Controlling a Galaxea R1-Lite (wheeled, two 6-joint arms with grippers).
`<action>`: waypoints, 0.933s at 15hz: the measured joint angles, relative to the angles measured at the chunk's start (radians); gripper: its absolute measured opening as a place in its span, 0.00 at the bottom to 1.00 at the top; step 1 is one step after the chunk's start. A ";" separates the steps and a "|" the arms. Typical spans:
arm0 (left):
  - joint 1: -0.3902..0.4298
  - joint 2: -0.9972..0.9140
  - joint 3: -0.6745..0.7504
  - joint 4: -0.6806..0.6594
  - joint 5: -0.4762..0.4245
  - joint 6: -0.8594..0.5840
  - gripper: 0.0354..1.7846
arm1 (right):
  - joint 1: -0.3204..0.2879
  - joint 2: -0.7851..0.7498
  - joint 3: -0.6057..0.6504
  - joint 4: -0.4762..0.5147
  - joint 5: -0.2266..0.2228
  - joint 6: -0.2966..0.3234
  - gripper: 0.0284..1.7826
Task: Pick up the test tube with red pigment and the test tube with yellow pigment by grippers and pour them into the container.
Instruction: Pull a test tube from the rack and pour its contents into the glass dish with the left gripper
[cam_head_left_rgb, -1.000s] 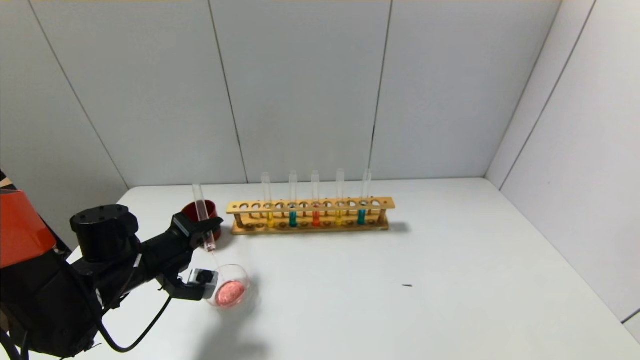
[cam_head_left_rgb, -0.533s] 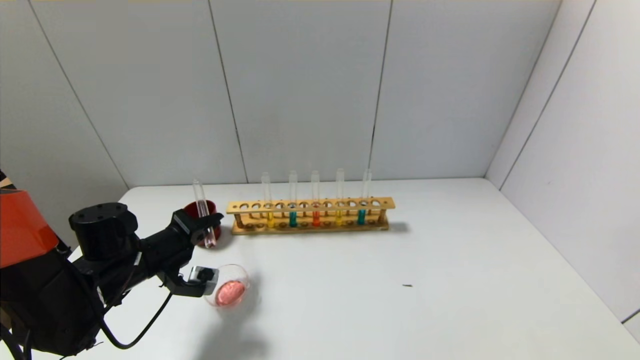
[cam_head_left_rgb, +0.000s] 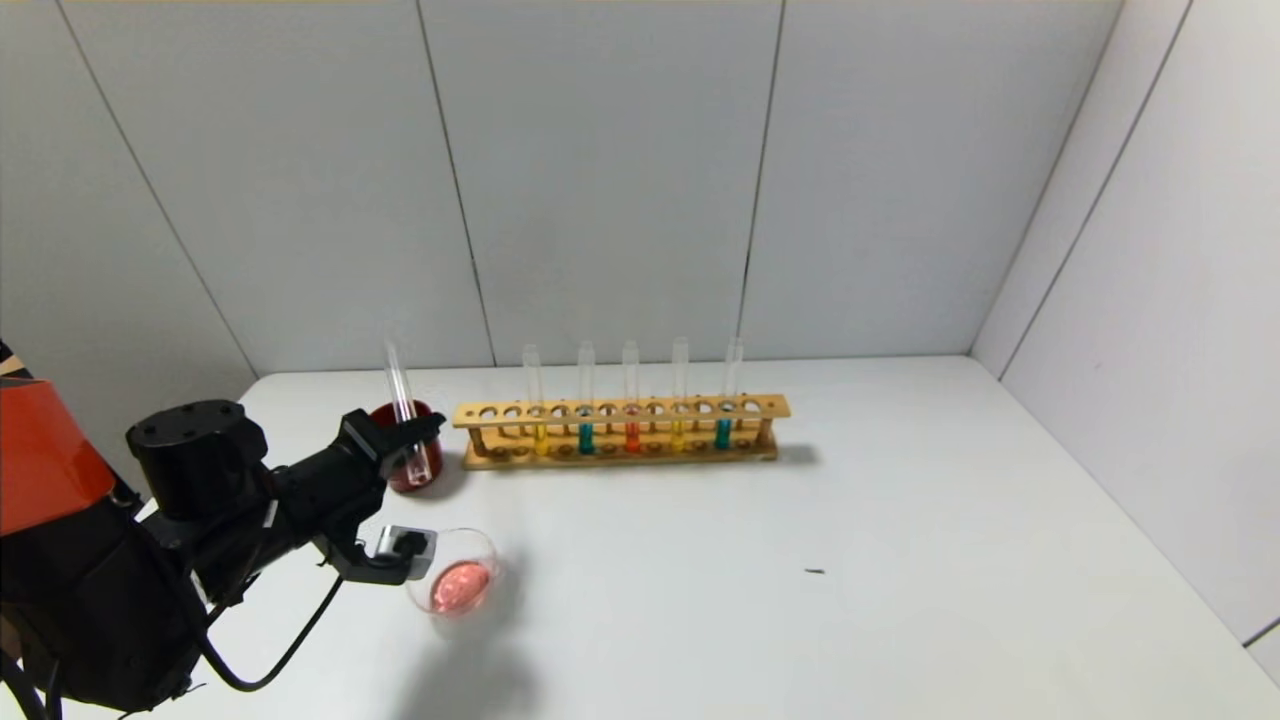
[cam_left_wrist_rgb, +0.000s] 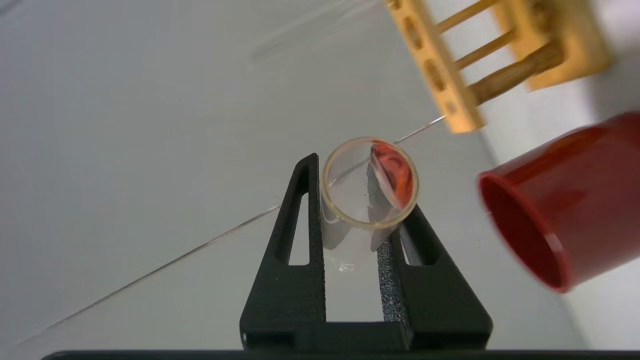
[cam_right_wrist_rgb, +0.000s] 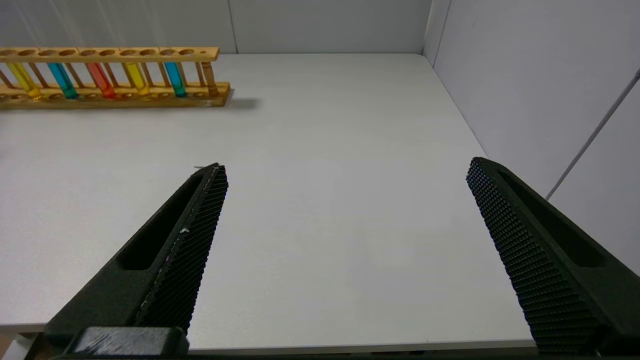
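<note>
My left gripper is shut on the test tube with red pigment. The tube is near upright and almost empty, and its lower end hangs in front of the dark red cup. In the left wrist view the tube's mouth sits between my fingers, with orange-red residue inside. The clear glass container sits on the table in front of the gripper and holds pink-red liquid. Two yellow tubes stand in the wooden rack. My right gripper is open and empty.
The rack also holds two teal tubes and a red-orange tube. The rack also shows in the right wrist view and the cup in the left wrist view. Grey walls close the back and right. A small dark speck lies on the table.
My left gripper has raised the tube slightly. The thin stream of liquid into the container has stopped.
</note>
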 joint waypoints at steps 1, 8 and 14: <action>0.000 0.000 0.001 -0.001 0.000 0.007 0.17 | 0.000 0.000 0.000 0.000 0.000 0.000 0.98; 0.000 -0.024 -0.004 -0.003 -0.001 0.095 0.17 | 0.000 0.000 0.000 0.000 0.000 0.000 0.98; 0.000 -0.045 -0.019 -0.002 0.002 0.114 0.17 | 0.000 0.000 0.000 0.000 0.000 0.000 0.98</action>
